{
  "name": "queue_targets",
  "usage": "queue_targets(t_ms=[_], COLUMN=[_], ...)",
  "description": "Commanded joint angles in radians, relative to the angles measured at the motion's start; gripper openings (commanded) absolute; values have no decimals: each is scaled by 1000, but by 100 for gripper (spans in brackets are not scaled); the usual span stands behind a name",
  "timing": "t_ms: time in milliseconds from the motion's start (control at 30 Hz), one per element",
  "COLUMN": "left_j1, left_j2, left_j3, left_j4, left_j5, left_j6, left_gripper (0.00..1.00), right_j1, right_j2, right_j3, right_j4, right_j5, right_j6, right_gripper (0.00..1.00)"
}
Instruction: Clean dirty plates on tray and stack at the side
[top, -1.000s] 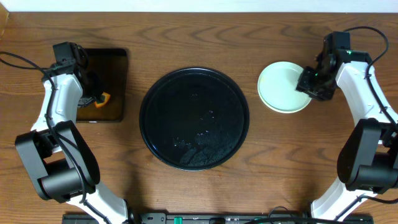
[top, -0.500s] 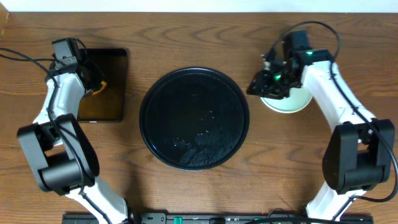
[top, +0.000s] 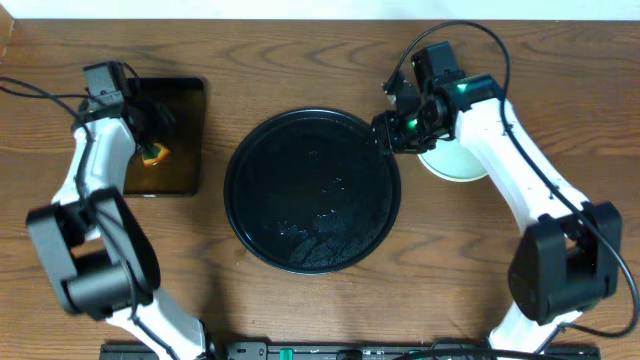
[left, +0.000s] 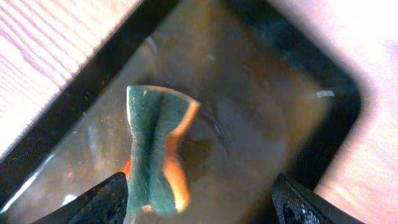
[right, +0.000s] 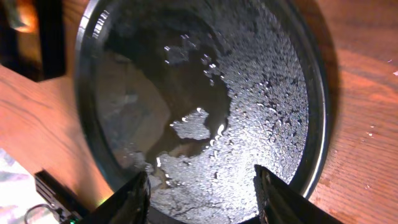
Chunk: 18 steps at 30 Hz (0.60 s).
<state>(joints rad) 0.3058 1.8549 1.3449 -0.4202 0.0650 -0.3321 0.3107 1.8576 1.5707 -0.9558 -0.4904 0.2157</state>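
Observation:
The large round black tray (top: 310, 195) sits mid-table, wet and glossy, with nothing lying on it. In the right wrist view the tray (right: 205, 93) shows water beads. A stack of pale plates (top: 457, 165) rests on the table to its right, mostly hidden under my right arm. My right gripper (top: 392, 134) hovers over the tray's right rim. It stands open (right: 202, 199) with nothing between its fingers. My left gripper (top: 150, 128) hangs above the small rectangular tray, open (left: 202, 202). A green and orange sponge (left: 155, 149) lies loose below it.
The small rectangular black tray (top: 185, 100) with a brownish inside sits at the far left and holds the sponge (top: 152, 154). The tabletop is brown wood (top: 310, 60). Cables loop behind both arms.
My left gripper opened and let the sponge go into the rectangular tray. My right arm swung left from over the plate stack to the round tray's right rim.

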Motion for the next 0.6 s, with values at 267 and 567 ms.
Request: queue_targets(t_ms=[267,567], left_j1=[4,5], left_j2=[-410,-443], left_j3=[5,5], left_j4=[-303,-462], left_j5=[111,110], left_j6=[13,14], left_gripper=[76,83], right_j1=[28,115], right_j2=[-359,-593], right_j3=[37,35], right_j4=[-189,-517], right_j5=[231,456], right_j6=[-8,-1], right_gripper=[53,99])
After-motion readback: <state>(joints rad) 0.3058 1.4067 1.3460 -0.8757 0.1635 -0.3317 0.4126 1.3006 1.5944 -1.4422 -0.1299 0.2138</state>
